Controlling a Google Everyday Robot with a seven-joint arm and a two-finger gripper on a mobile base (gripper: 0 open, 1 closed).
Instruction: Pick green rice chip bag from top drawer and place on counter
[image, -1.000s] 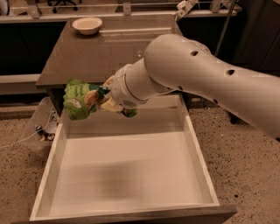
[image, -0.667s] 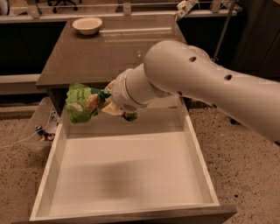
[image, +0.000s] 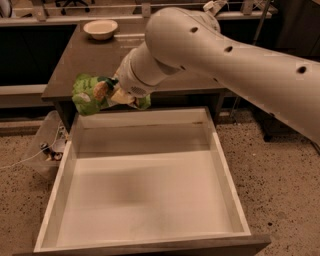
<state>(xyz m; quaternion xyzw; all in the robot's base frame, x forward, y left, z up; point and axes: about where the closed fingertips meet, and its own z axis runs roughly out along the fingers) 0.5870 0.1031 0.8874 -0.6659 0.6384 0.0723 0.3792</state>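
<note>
inspector: status of the gripper (image: 106, 92)?

operator: it sits at the end of the white arm (image: 210, 45), off the counter's front left corner and above the back left corner of the top drawer (image: 227, 165). its fingers (image: 101, 90) are clamped on the green rice chip bag (image: 86, 97).

inspector: location of the bag?

operator: held in the air, clear of the drawer floor and touching nothing but the gripper. it hangs just in front of the counter (image: 90, 60) edge, at about the height of the tabletop. the drawer interior shows bare white.

inspector: assessment of the step in hand?

operator: pick judged complete; transfer to the counter is in hand. recommend gaining height first, so the pouch's lower edge passes over the thick counter edge rather than catching on it. then carry inward to the bare front left area, well apart from the bowl (image: 100, 28) at the back.

inspector: risks?

operator: the pouch is crinkled and light, and the grip appears to be on one side, so it may swing or slip. lower until it rests on the surface before letting go; dropped near the edge, it could fall toward the clear bin (image: 42, 150) on the floor.
</note>
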